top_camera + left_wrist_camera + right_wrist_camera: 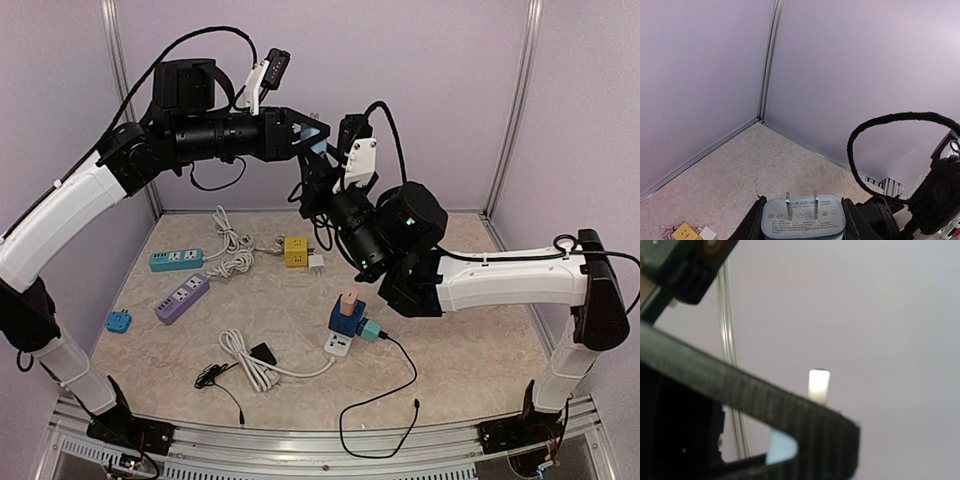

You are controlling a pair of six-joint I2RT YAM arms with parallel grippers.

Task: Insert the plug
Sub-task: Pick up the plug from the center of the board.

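**Left gripper holds the plug aloft, right gripper close beneath it**

The left gripper (316, 138) hangs well above the counter (270, 300), closed narrowly on a light-blue plug (803, 216). In the left wrist view the plug sits between the two black fingers (754, 226). Its two metal prongs (788, 199) point away from the gripper toward the back corner of the enclosure.

The right gripper (318, 182) reaches up from the right and ends just below the left one, right beside the plug. Whether its jaws stand wide or closed cannot be told. Its own camera shows only a ribbed black finger (765, 405), very close and blurred, with one pale prong above it and a sliver of light blue below.

Everything else lies on the counter, well apart from both grippers. Beneath them is a yellow adapter cube (296, 250) with a white plug (316, 265) just beside it and a coiled white cable (233, 250) to its left. Farther left lie a teal power strip (176, 259) and a purple power strip (182, 297), and a small blue adapter (118, 322) sits near the left arm. Toward the near edge stands a blue cube (347, 320) with a pinkish plug (347, 300) on top and a teal plug (370, 330) on its right side. A white adapter (338, 346) touches the cube from the front. A black cable (385, 395) trails from the teal plug toward the near edge.
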